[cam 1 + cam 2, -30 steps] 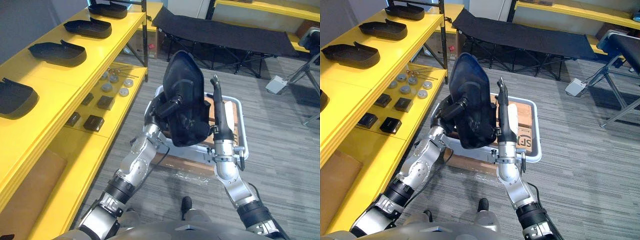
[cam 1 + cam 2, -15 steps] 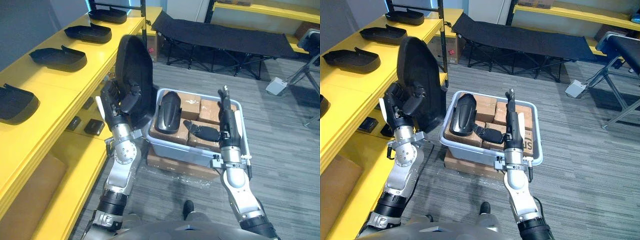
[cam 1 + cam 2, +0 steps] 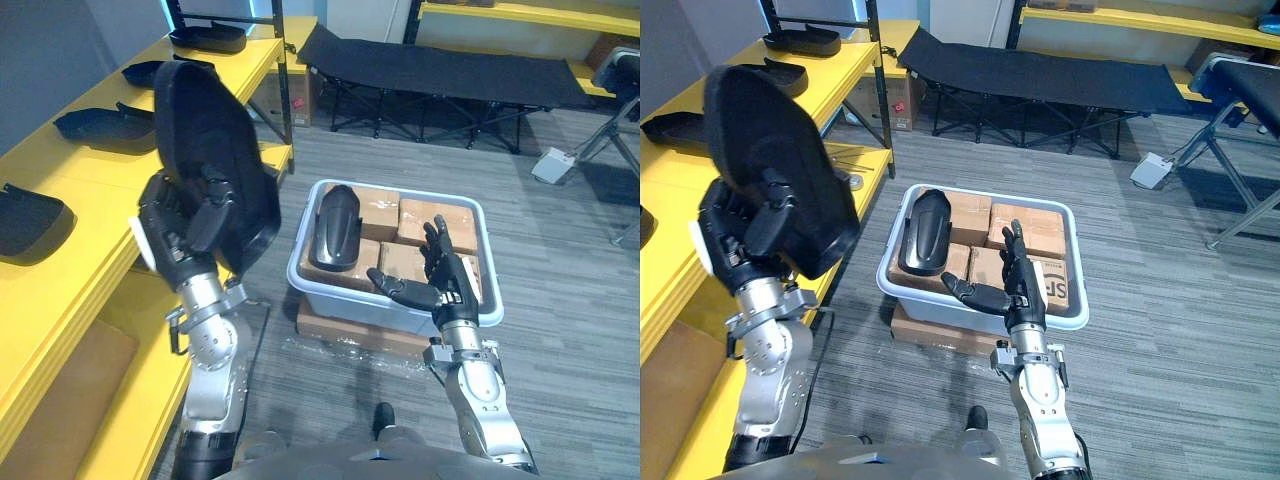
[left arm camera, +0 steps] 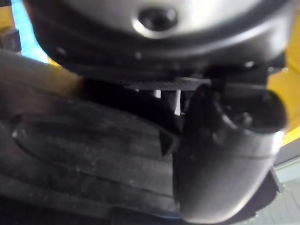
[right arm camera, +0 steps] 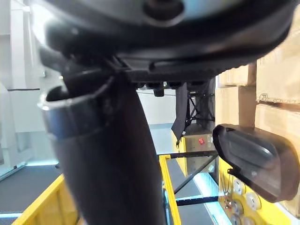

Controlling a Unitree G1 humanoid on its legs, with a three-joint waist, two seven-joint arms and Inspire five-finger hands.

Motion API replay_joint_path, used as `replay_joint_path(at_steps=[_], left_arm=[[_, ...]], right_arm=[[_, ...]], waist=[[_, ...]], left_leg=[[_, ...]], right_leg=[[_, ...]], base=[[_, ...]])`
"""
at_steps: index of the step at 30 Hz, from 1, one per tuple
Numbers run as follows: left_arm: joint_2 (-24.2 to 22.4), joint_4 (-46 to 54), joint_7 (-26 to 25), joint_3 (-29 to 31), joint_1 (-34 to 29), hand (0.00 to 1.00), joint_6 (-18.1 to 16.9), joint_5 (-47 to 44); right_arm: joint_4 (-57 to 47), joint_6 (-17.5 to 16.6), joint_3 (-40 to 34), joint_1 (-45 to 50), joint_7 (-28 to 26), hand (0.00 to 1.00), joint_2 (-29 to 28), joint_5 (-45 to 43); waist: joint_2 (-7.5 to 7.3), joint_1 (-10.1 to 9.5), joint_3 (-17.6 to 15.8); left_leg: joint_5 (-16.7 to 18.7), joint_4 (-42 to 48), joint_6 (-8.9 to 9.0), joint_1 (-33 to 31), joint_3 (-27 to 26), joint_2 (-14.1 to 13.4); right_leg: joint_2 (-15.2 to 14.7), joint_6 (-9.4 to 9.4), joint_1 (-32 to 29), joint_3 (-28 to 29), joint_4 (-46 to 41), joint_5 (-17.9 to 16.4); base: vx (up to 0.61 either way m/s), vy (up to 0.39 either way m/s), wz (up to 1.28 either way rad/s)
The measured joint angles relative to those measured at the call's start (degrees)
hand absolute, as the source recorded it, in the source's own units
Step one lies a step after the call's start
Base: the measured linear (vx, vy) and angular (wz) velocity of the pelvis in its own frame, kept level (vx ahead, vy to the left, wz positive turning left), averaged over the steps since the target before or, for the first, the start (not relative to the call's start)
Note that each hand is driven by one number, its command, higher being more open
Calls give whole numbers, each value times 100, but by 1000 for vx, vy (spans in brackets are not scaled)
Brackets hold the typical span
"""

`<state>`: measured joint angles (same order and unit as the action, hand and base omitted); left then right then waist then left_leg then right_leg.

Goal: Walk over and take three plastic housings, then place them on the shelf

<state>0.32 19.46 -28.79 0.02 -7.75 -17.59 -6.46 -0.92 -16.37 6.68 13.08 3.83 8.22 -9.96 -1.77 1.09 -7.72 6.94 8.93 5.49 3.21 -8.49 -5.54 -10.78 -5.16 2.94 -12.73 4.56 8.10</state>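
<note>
My left hand [image 3: 190, 225] is shut on a large black plastic housing [image 3: 215, 160], held upright and high beside the yellow shelf [image 3: 90, 170]. In the left wrist view its ribbed dark surface [image 4: 84, 154] lies against my thumb [image 4: 220, 164]. A second black housing [image 3: 335, 228] rests on cardboard boxes inside the grey bin [image 3: 480, 300]; the right wrist view shows that housing [image 5: 258, 161] past my thumb. My right hand [image 3: 445, 285] hovers open over the bin's near edge, holding nothing. Several more housings [image 3: 95, 122] sit in a row on the shelf top.
The bin stands on a flat cardboard box [image 3: 350, 335] on the grey floor. A black folding cot [image 3: 450, 65] stretches across the back. A white box [image 3: 553, 165] and stand legs [image 3: 620, 140] are at the far right. A lower yellow shelf level [image 3: 130, 390] runs beside my left arm.
My left hand has carried the housing from above the bin leftward and up to the shelf side. My right hand has dropped from upright to the bin's near edge, fingers spread.
</note>
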Motion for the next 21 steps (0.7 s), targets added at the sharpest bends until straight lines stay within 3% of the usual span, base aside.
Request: replay_joint_path(at_steps=[5, 9, 11, 17, 21], left_arm=[[40, 431, -22, 526, -286, 0, 0, 34], [-67, 672, -116, 1148, -842, 0, -1, 31], [-184, 758, -120, 1624, -1257, 0, -2, 20], [-388, 771, 165, 2297, -2051, 0, -83, -239], [-426, 771, 561, 2316, -2206, 0, -103, -544]], right_arm=[[4, -2, 78, -248, -244, 100, 61, -391], [15, -6, 288, -643, -245, 100, 72, -477], [35, -6, 535, -880, -221, 100, 95, -498], [350, 2, 1130, -1437, -162, 100, -38, -441], [346, 130, 1177, -1430, -33, 100, 6, -399]], waist=[[96, -278, 122], [124, -663, 168], [105, -1003, 190], [0, -1524, 319], [10, -1476, 322]], left_leg=[[-55, 27, 13, -175, 531, 28], [-87, 79, 10, -273, 1014, 89], [-101, 82, 4, -304, 1218, 137], [-142, 107, -23, -474, 1667, 341], [-136, 216, -62, -676, 2128, 453]], right_leg=[[-3, -32, 193, -559, 31, -65], [-14, -86, 436, -1132, 35, -147], [-29, -80, 548, -1392, 36, -193], [-148, -129, 695, -1870, 32, -285], [-165, -120, 774, -2056, -184, -549]], base=[[21, -22, 54], [26, -23, 63], [17, 7, 48], [26, 30, 45], [27, 13, 57]])
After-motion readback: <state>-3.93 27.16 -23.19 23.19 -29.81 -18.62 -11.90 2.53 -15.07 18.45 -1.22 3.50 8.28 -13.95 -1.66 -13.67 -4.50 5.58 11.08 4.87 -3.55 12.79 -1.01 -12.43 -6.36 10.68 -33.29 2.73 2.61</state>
